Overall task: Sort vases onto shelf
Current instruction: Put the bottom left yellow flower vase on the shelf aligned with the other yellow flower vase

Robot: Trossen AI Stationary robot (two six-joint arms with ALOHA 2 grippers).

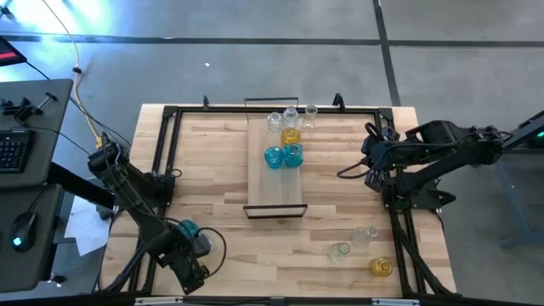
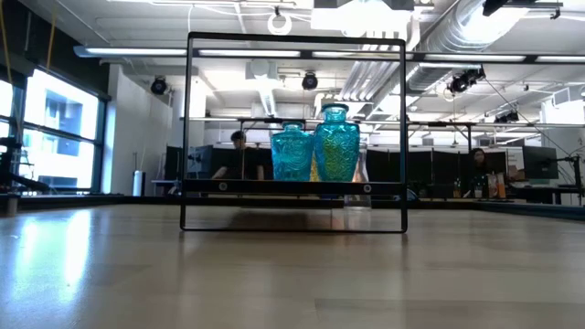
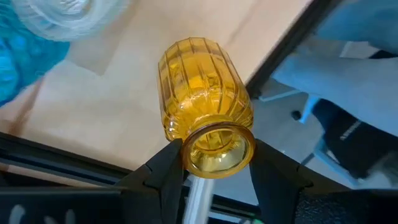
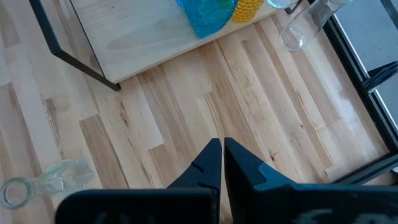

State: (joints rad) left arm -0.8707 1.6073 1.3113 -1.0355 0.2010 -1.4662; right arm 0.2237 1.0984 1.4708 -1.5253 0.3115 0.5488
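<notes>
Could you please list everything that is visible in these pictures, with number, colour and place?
table: one, light wood, black frame.
shelf: one, light wood, black ends, mid-table.
teal vases: three; two on the shelf, one by the left arm.
amber vases: three; one on the shelf, one at the right front corner, one held.
clear vases: six; three at the shelf's far end, two right front, one near the left gripper.
people: three; two in the room behind, one close by the table.
left gripper: dark, shut on an amber vase's neck.
right gripper: dark, shut, over bare table.
</notes>
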